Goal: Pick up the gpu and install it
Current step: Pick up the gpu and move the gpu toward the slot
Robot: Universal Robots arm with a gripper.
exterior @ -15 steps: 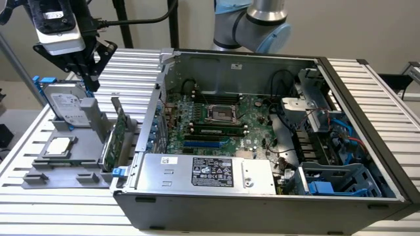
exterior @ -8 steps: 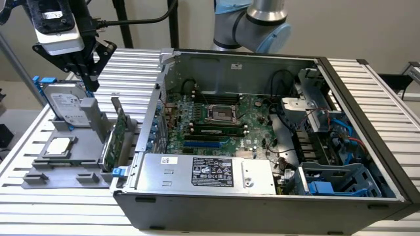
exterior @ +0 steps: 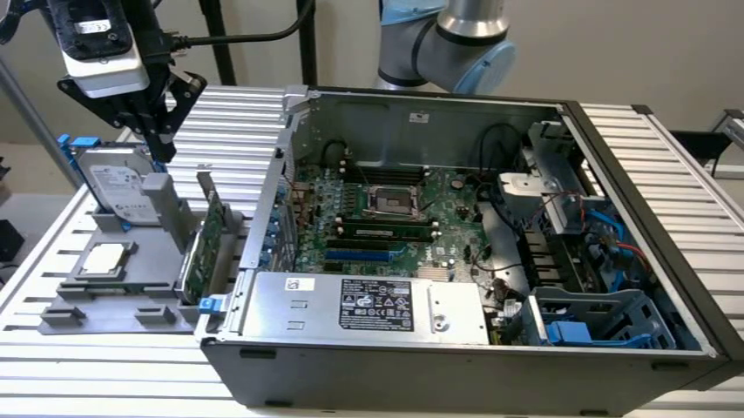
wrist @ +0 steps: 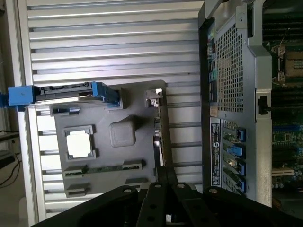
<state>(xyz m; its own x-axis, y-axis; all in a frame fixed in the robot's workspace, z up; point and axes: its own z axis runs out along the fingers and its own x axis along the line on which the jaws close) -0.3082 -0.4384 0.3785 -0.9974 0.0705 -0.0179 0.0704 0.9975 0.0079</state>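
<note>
The gpu [exterior: 206, 246] stands on edge in a slot of the grey holder tray [exterior: 117, 300], to the exterior view's left of the open computer case [exterior: 465, 348]. Its green board faces the case. In the wrist view the gpu [wrist: 159, 137] shows edge-on along the tray [wrist: 102, 106] side nearest the case. My gripper [exterior: 158, 148] hangs well above the tray, over the gap between the hard drive and the gpu. It is shut and holds nothing. Its black fingertips [wrist: 165, 178] meet just off one end of the card.
A silver hard drive with blue rails [exterior: 117, 183] leans upright in the tray, with a processor chip [exterior: 104, 259] lying flat beside it. A memory stick [wrist: 104, 169] lies in the tray. Inside the case are the motherboard [exterior: 384, 209], a blue slot [exterior: 366, 255] and the power supply [exterior: 361, 305].
</note>
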